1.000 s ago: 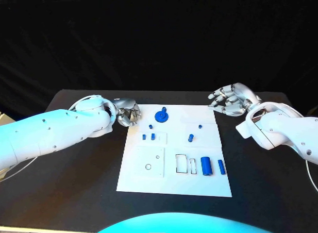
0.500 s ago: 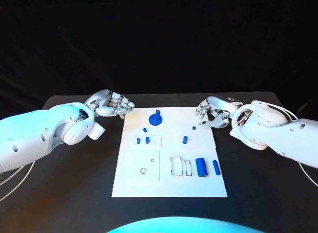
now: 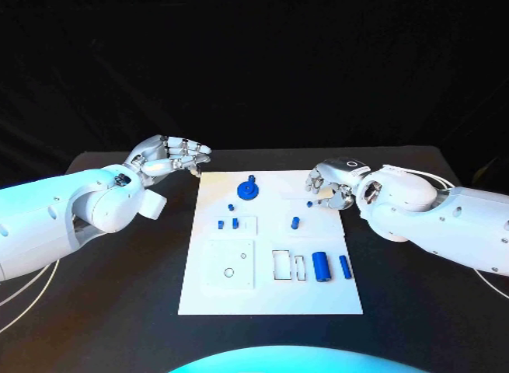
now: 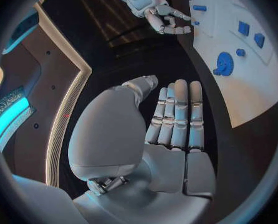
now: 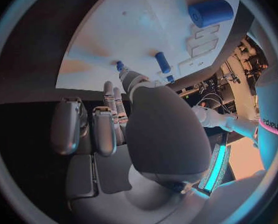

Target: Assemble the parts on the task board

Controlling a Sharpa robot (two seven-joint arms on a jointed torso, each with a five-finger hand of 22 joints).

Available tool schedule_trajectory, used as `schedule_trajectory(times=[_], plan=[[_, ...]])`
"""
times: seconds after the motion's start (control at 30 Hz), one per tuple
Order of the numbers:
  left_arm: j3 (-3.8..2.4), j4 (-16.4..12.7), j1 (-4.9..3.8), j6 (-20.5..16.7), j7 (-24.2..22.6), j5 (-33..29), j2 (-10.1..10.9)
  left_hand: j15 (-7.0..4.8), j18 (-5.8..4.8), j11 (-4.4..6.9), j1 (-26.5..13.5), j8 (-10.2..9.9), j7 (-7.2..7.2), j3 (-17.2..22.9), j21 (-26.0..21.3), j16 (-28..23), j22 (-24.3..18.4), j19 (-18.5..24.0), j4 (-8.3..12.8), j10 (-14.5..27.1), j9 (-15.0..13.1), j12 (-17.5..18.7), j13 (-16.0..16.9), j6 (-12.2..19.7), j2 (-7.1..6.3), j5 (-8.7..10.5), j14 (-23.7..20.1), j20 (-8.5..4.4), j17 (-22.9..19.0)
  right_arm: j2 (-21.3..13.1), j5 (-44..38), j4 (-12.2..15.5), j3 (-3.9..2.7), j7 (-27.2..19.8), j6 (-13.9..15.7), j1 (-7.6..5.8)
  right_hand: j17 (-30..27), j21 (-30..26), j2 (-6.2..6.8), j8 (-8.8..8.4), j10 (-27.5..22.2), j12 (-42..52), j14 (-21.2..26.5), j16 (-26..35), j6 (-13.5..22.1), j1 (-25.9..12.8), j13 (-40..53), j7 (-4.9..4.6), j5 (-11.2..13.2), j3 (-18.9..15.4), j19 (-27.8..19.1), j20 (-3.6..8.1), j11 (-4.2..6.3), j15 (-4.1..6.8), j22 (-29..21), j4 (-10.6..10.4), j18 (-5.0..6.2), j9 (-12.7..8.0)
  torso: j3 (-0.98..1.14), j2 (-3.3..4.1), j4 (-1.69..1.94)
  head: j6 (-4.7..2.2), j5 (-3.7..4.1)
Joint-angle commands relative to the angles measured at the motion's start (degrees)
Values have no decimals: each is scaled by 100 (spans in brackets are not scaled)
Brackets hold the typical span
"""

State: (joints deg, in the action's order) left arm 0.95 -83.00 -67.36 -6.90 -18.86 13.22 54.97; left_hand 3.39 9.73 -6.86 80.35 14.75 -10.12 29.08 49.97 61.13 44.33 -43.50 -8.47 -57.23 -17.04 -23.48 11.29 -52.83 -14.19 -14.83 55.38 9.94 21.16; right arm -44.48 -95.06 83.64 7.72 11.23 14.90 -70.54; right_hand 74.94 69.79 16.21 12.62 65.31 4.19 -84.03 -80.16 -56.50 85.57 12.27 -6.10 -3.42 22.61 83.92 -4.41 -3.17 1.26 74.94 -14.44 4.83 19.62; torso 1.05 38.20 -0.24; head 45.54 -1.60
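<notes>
Bench [image 3: 109, 311] of black colour fills the lower half of the frame in the head view, and the white task board [image 3: 266, 291] lies flat in the middle of it. Small blue parts sit on the board. A round blue part with a knob [image 3: 249, 189] is near the top of the board. Below it are a tiny blue peg [image 3: 231, 207] and two short pegs side by side [image 3: 228, 224], left of centre. Another blue peg [image 3: 294, 222] stands to the right of them. Low on the right of the board lie a fat blue cylinder [image 3: 322, 266] and a thinner blue bar [image 3: 346, 266], just beside each other. The left robot hand [image 3: 168, 158] is at the upper left of the board, off its edge, over the black bench. Its fingers are straight and it holds nothing, as the left wrist view [image 4: 173, 129] shows plainly. The right robot hand [image 3: 330, 185] is at the upper right edge of the board, near a very small blue part [image 3: 310, 204]. Its fingers are bent a little but apart, and nothing is in them
</notes>
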Motion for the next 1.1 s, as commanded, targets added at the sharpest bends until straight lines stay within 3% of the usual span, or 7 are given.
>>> schedule_trajectory(times=[0.03,0.53,0.8,1.1], plan=[[-5,-35,-3,79,-269,-339,10,-5,70,2,-1,19,-15,-35,-36,-39,-11,-3,10,24,-4,-29,5,46,47,-9,-35,9,-7,54,-394,-10,7,264,-205,35,72,43,-38,-18,22,-30,-318,40,-30,-53,-18,13,-2,37,44,39,23,-7,420,7,-104,-2,3,11,15,6,4],[-5,-57,-3,25,-272,-412,43,0,72,-9,43,12,-42,-30,-66,-59,-34,-31,23,29,4,-46,6,82,70,-12,-27,8,-16,205,-323,-105,22,155,-306,173,87,201,-119,17,379,-5,-336,7,-285,-34,-182,-37,-5,387,94,14,-19,-54,537,76,-136,20,3,1,6,32,-28],[-5,-55,-4,7,-255,-447,49,2,73,-14,71,9,-52,-22,-76,-68,-42,-47,32,35,9,-52,5,98,88,-14,-22,7,-19,271,-297,-201,27,141,-337,216,96,297,-258,63,630,-34,-340,-22,-478,-48,-322,-39,-4,845,116,16,-13,-47,619,273,-152,70,3,0,8,40,-26],[-5,-58,-4,-17,-215,-462,58,4,73,-18,78,8,-57,-21,-80,-71,-44,-52,34,39,11,-54,4,105,94,-13,-20,6,-20,333,-321,-257,33,168,-328,278,99,341,-311,86,697,-38,-340,-33,-537,-122,-374,-43,1,989,125,19,-9,-45,655,389,-159,103,6,3,3,52,-31]])
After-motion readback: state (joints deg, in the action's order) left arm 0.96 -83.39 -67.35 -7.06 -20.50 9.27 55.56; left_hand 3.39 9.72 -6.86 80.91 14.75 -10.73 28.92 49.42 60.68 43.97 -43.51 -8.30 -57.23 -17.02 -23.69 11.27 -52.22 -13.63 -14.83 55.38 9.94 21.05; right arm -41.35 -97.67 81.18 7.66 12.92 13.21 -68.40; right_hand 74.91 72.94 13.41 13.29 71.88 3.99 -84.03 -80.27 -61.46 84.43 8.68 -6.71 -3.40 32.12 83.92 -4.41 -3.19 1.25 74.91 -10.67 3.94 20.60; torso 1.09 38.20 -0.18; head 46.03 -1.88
